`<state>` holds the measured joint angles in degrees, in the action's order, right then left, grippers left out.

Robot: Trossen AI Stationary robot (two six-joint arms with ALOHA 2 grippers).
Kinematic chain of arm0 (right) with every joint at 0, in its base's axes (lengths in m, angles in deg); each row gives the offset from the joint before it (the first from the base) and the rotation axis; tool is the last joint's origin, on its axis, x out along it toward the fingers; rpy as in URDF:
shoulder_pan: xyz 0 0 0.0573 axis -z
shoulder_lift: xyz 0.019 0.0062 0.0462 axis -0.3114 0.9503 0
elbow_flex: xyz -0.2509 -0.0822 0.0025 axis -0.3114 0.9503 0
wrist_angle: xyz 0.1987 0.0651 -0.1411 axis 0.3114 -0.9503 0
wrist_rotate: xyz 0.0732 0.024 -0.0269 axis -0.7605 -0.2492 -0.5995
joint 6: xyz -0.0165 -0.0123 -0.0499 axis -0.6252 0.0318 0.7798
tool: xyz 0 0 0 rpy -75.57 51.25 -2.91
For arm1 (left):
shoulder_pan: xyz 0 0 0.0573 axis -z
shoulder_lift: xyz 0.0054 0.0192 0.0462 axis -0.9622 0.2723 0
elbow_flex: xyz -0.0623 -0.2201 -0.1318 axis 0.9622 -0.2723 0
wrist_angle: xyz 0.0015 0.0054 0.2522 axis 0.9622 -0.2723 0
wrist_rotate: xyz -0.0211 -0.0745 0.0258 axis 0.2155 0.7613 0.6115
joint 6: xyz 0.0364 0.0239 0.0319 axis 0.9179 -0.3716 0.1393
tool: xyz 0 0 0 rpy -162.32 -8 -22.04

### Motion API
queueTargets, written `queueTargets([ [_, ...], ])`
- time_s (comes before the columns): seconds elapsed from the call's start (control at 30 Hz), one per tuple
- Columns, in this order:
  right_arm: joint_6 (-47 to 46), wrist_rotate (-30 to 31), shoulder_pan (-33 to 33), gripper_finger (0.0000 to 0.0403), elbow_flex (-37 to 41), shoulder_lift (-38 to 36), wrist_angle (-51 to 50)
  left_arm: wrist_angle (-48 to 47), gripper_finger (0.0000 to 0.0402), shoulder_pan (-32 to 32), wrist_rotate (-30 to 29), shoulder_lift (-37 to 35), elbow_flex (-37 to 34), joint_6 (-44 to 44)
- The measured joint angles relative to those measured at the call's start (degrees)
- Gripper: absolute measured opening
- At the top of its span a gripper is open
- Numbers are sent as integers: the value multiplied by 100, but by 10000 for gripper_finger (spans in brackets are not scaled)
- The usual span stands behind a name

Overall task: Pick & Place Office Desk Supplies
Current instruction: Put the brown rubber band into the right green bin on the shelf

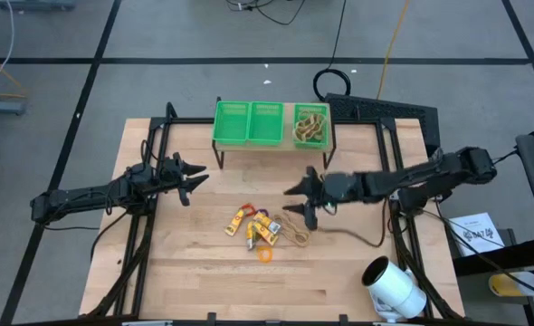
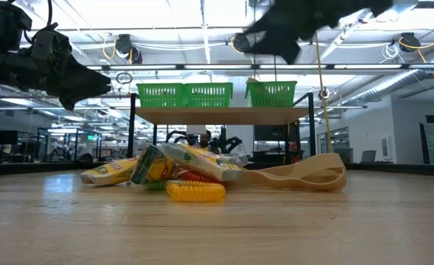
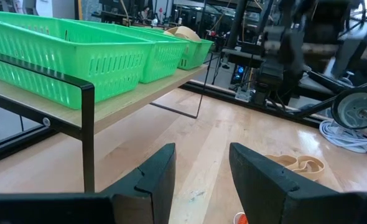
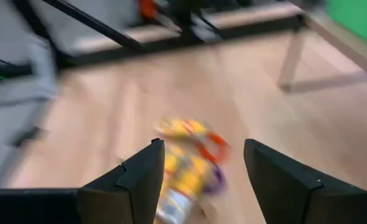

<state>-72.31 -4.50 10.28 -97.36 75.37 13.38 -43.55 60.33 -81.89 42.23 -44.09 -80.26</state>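
Tan rubber bands likely limp, light, best pinched at a loop edge; yellow packets stiffer; right gripper spread, empty, left gripper likewise.

Pale matt wood table, perforated green plastic baskets, glossy yellow packets, smooth tan rubber bands.

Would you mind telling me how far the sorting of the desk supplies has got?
Partly done. The right-hand green basket already holds rubber bands; the other two baskets look empty. Nothing is in hand: the right gripper is open above the pile, the left gripper open off to its side. The yellow packs, rings and loose bands remain.
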Motion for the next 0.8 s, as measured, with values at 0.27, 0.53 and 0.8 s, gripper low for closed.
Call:
queueTargets([
  [0.27,-993,1807,-720,214,36,1181,-657,-1,159,0,-2,1,0,-1],
  [0.53,-1574,1852,-746,235,37,2405,-653,2,159,-2,-2,1,0,-1],
  [0.8,-2369,1889,-471,226,9,2803,-1208,-5,159,0,0,0,0,-2],
])
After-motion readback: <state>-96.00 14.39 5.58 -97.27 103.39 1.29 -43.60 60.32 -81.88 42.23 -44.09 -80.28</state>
